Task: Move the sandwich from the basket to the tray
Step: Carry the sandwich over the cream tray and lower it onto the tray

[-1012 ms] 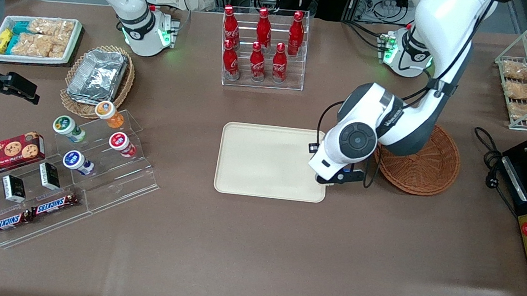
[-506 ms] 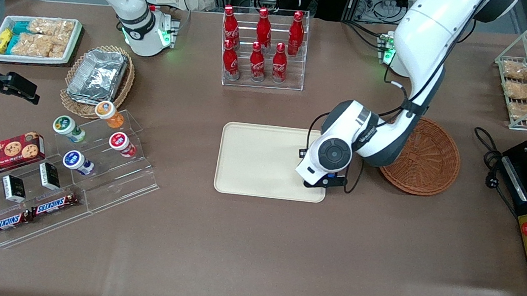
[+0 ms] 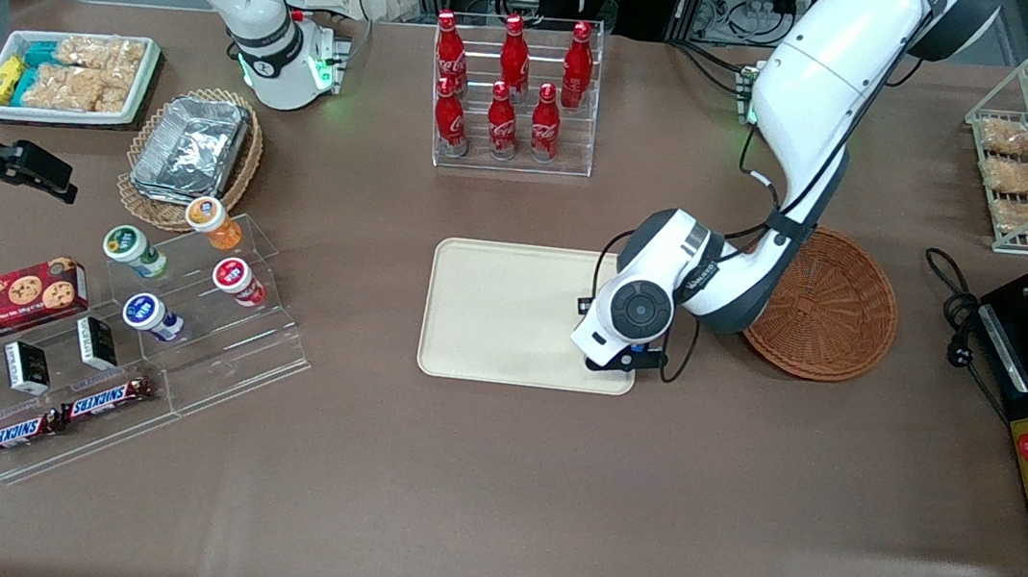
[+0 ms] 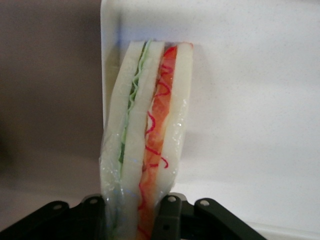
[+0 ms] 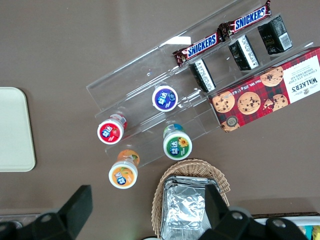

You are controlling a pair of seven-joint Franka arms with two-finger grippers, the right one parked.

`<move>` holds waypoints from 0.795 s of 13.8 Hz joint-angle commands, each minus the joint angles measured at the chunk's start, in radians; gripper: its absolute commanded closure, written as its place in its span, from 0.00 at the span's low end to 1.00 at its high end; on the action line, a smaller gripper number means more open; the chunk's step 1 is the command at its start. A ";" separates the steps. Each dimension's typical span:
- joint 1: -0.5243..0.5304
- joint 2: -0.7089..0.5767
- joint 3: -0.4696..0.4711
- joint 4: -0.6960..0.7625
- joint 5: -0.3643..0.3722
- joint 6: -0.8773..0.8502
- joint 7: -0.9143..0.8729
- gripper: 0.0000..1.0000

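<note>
My gripper (image 4: 134,215) pinches the sandwich (image 4: 145,135) tight, low over the cream tray (image 3: 502,311) on the brown table (image 3: 492,480). The round basket (image 3: 836,311) sits beside the tray.

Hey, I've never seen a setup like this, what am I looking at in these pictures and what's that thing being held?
These are two robot arms at a brown table. One picture looks down from the front; the other two come from cameras on the arms' wrists. The working arm's gripper hangs over the cream tray, at the end nearest the empty brown basket, shut on a wrapped sandwich. Its wrist camera shows this close up. Cola bottles stand farther from the front camera.
</note>
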 commanded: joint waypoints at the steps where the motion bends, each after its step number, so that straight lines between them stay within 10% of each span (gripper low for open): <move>1: -0.014 0.018 0.009 0.027 0.016 0.001 -0.017 0.65; 2: -0.014 0.018 0.009 0.027 0.016 0.001 -0.015 0.59; 4: -0.014 0.015 0.009 0.027 0.016 -0.006 -0.014 0.00; 11: -0.005 -0.097 0.015 0.036 0.016 -0.129 -0.015 0.00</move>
